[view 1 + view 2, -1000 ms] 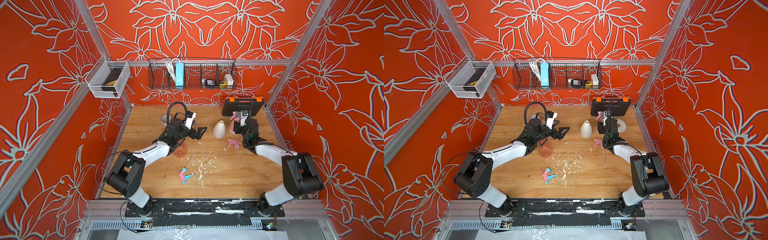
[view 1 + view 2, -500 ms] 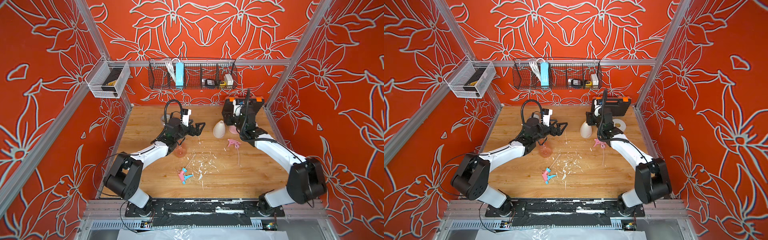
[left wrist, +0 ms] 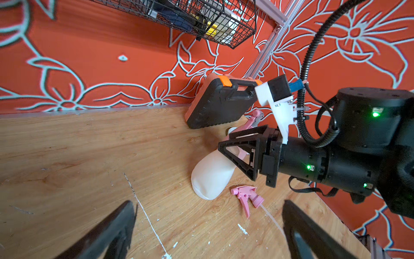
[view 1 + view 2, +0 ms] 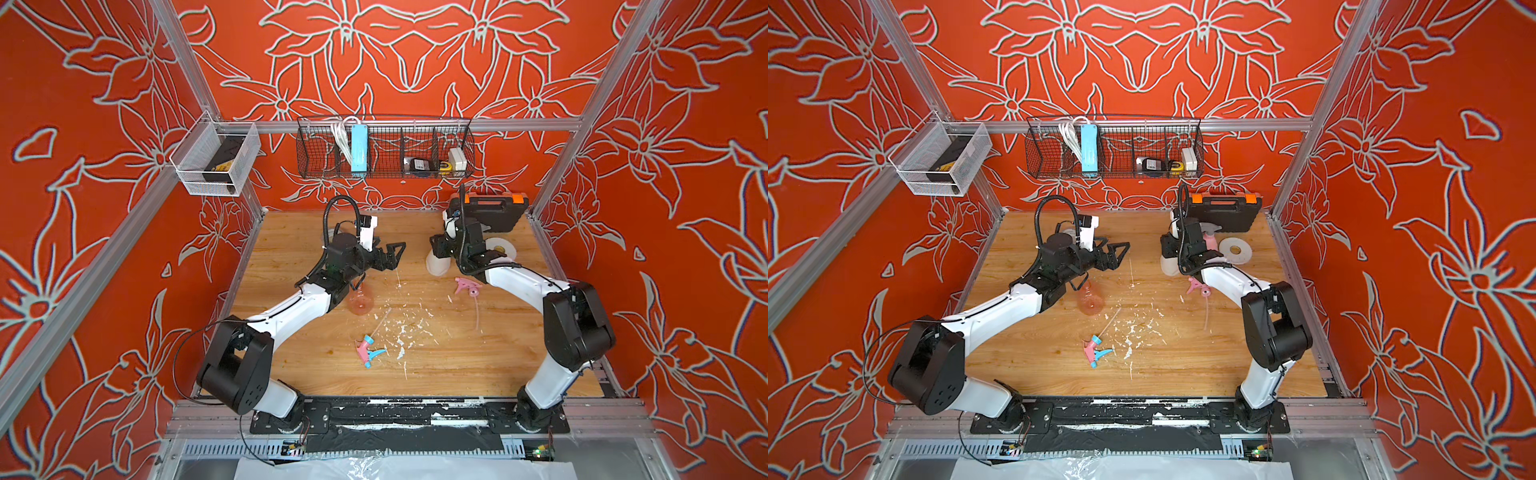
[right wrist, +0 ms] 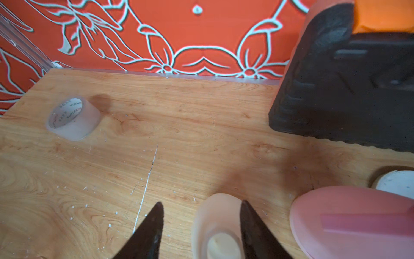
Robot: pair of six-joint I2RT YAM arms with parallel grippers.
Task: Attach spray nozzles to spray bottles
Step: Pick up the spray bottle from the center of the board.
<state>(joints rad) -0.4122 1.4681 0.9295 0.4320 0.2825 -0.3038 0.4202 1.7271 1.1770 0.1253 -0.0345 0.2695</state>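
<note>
The left gripper (image 4: pixel 392 255) sits at frame centre, spread wide and empty. The right gripper (image 5: pixel 201 203) straddles the neck of the white bottle (image 4: pixel 436 266) right of centre, not yet clamped. We judge one of three done: the pink bottle (image 4: pixel 1211 241) just right of it appears capped, while the orange-pink bottle (image 4: pixel 360 302), all-pink nozzle (image 4: pixel 464 286) and pink-blue nozzle (image 4: pixel 367 351) are unjoined.

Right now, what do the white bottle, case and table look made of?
White bottle: matte opaque plastic, likely; no glare.
Case: black moulded plastic, ribbed edge, orange latches.
Table: wood or wood-look laminate; grain visible, scratched.
</note>
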